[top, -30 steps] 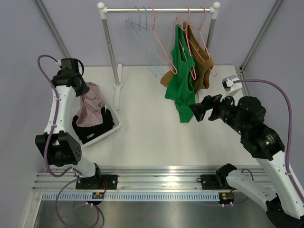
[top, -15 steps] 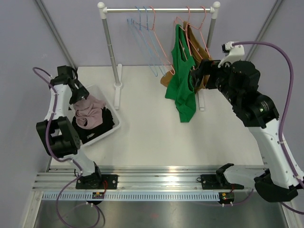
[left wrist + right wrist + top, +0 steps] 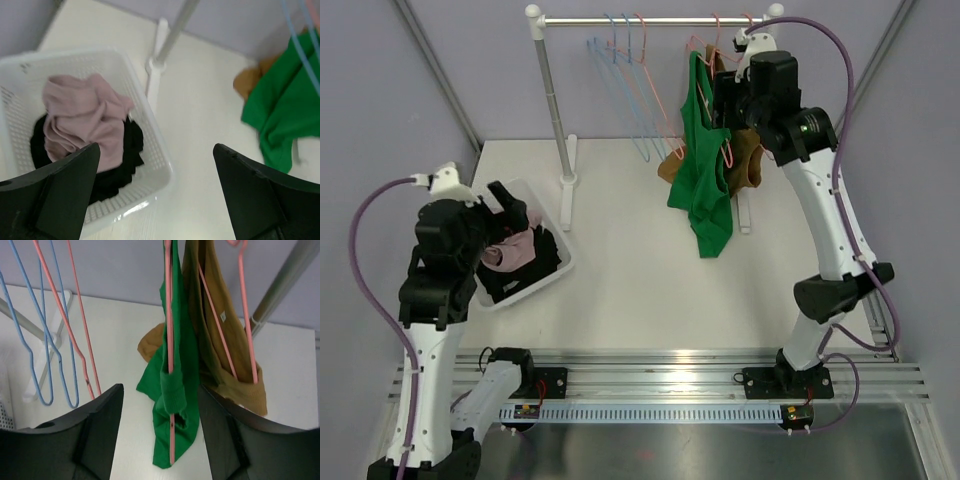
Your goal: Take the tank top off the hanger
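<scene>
1. Green tank top (image 3: 175, 390): one, on a pink hanger (image 3: 169, 315) right of centre on the rail (image 3: 650, 20), its hem drooping toward the table (image 3: 650, 290).
2. One brown tank top (image 3: 220, 365) hangs on a second pink hanger (image 3: 245, 315), pressed against the green one's right side.
3. Three empty hangers are on the rail's left part: two blue hangers (image 3: 72, 405) and one pink (image 3: 80, 325). That makes five hangers in all.
4. One white basket (image 3: 155, 150) sits at the left of the table. It holds a crumpled pink garment (image 3: 85, 120) lying on a black garment (image 3: 127, 150).
5. Crowding the green top are the brown top behind it, the rack's right post (image 3: 285, 280) just beyond, and the empty pink hanger to its left.
6. The right gripper (image 3: 159, 390) is up by the rail with its fingers spread wide and nothing grasped. In the wrist view the green top hangs between them; I cannot tell whether it touches them.
7. The left gripper (image 3: 155, 147) is above the basket's near side, its fingers wide apart and empty.
8. A second ago the right gripper was only slightly lower, but farther out from the rail; it has since moved in toward the rail.
9. The left gripper then held the pink garment up over the basket; that garment now lies in the basket, and the arm has risen higher above the basket.
</scene>
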Robot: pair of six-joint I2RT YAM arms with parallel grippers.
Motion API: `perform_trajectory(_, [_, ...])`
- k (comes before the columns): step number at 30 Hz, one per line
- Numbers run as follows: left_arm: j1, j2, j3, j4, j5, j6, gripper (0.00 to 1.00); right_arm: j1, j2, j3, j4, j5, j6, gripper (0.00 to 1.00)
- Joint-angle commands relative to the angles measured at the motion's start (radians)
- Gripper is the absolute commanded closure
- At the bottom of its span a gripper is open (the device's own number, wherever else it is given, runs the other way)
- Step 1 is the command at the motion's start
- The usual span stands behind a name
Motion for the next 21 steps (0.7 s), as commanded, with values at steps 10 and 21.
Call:
perform_trajectory(10, [-0.085, -0.154, -0.336, 0.103, 0.181, 0.089, 0.01, -0.027, 0.327, 0.371, 0.022, -0.003, -0.12, 0.52])
perform_trajectory(21, [-0.085, -0.147, -0.347, 0.111, 0.234, 0.092, 0.01, -0.027, 0.311, 0.336, 0.143, -0.035, -0.074, 1.0])
